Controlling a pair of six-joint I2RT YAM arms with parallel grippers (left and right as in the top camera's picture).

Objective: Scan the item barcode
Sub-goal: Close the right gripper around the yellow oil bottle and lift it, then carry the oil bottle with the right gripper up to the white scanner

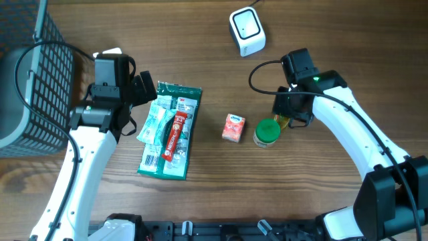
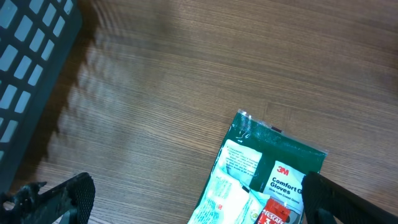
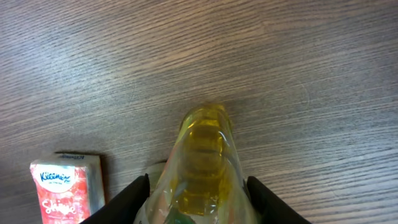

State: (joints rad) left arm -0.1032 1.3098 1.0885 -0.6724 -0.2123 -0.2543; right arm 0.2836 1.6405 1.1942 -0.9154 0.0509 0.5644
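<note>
Fingers (image 3: 127, 202) of the right gripper (image 3: 198, 182) stand part-open on either side of a clear bottle (image 3: 202, 155) of yellow liquid, close against its sides; whether they press it I cannot tell. From overhead, a separate green-capped jar stands on the table (image 1: 321, 40) just beside a small red tissue pack (image 1: 233, 127). A white scanner (image 1: 247, 30) sits well apart at the far edge, nothing between. The left gripper (image 2: 196, 186) is spread wide and holds nothing, above the top corner of a green glove packet (image 2: 273, 162) with a red sachet (image 1: 175, 134) on it. A dark basket (image 1: 33, 80) stands at the left.
</note>
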